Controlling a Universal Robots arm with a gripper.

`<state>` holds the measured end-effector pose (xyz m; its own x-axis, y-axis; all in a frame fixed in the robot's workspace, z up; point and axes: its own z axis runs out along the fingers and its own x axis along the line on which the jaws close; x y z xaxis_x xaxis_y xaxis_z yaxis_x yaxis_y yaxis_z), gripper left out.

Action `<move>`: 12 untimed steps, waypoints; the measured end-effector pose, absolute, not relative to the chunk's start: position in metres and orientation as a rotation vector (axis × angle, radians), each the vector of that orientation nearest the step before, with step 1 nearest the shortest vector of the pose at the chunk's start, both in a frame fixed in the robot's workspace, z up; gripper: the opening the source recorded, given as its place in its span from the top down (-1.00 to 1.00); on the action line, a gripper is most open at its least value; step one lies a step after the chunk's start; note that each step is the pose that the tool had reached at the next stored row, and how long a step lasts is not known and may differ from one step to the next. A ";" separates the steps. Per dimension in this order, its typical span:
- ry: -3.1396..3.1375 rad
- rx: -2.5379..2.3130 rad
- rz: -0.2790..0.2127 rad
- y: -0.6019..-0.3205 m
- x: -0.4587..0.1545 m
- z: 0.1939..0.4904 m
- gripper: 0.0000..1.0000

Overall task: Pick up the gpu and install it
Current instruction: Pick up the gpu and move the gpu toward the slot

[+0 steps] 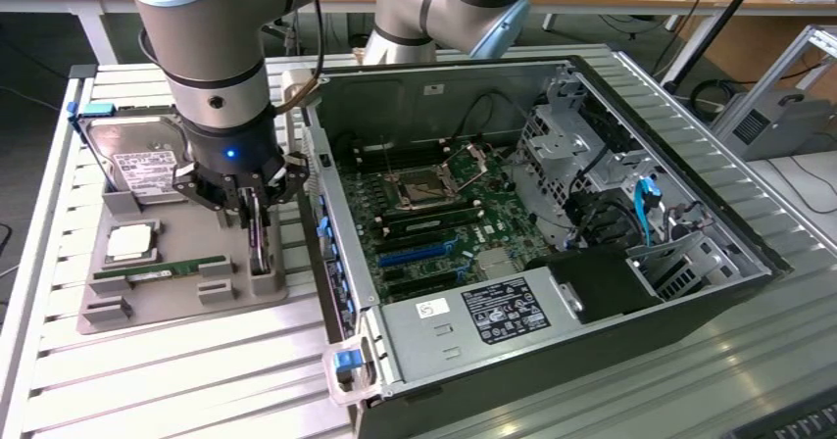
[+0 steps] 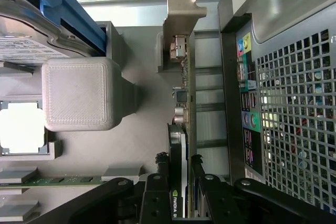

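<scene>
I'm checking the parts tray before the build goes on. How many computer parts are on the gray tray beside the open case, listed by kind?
hard drive: 1
processor chip: 1
memory stick: 1
graphics card: 1, standing on edge in its slot
Total: 4

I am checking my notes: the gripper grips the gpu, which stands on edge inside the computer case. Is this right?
Not quite. The gripper does grip the gpu, which stands on edge, but in the grey tray beside the computer case, not inside it. The exterior view shows this.
</scene>
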<state>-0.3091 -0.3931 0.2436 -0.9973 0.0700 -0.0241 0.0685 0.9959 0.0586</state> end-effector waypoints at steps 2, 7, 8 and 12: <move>3.112 0.108 0.090 -0.393 -0.309 0.244 0.47; 3.112 0.108 0.090 -0.393 -0.309 0.246 0.47; 3.112 0.108 0.090 -0.393 -0.309 0.247 0.47; 3.112 0.108 0.090 -0.393 -0.309 0.254 0.47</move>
<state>-0.3091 -0.3930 0.2539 -0.9973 0.0700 -0.0241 0.0685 0.9959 0.0587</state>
